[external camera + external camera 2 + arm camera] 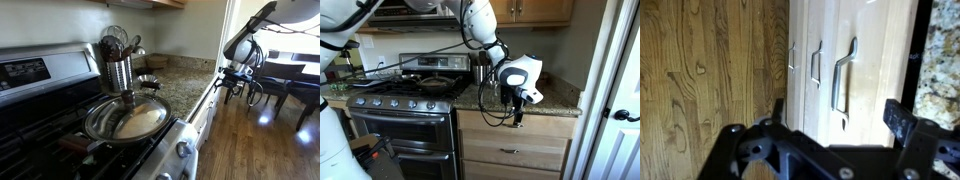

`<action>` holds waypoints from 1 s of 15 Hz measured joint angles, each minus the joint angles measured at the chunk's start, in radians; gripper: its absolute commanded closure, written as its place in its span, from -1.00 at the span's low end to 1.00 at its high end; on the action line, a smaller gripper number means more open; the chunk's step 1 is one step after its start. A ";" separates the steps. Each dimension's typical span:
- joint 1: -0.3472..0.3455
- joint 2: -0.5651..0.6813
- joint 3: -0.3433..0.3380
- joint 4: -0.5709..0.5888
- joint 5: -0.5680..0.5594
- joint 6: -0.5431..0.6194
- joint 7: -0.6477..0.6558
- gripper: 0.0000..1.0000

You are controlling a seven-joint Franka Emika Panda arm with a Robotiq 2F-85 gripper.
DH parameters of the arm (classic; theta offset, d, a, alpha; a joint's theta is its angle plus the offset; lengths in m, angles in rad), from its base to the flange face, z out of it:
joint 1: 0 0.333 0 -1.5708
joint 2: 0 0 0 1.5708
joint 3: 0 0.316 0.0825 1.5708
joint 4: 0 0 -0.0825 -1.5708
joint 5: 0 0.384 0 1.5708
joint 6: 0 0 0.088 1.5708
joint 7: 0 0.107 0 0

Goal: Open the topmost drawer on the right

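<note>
The topmost drawer [535,125] sits shut just under the granite counter, right of the stove; its inside is hidden. In the wrist view its pale front [870,60] carries a metal bar handle [845,75]. My gripper [838,115] is open, with one dark finger on each side of the handle's near end and nothing held. In an exterior view the gripper [518,116] hangs at the drawer front, just below the counter edge. It also shows beside the counter edge in an exterior view [232,80].
Lower drawers with similar handles [816,62] [510,151] sit under the top one. The granite counter [555,98] overhangs above. A stove [405,100] with a pan [125,118] and a utensil holder [118,70] stand nearby. Wood floor [700,80] and dark chairs [275,85] lie beyond.
</note>
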 measured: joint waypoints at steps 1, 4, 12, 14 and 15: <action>-0.004 0.024 0.008 0.029 0.004 0.001 0.007 -1.00; -0.018 0.079 0.035 0.099 0.024 0.008 0.019 -1.00; -0.042 0.126 0.055 0.159 0.032 0.012 0.020 -1.00; -0.048 0.130 0.059 0.163 0.034 0.012 0.020 -1.00; -0.050 0.130 0.062 0.163 0.034 0.012 0.020 -1.00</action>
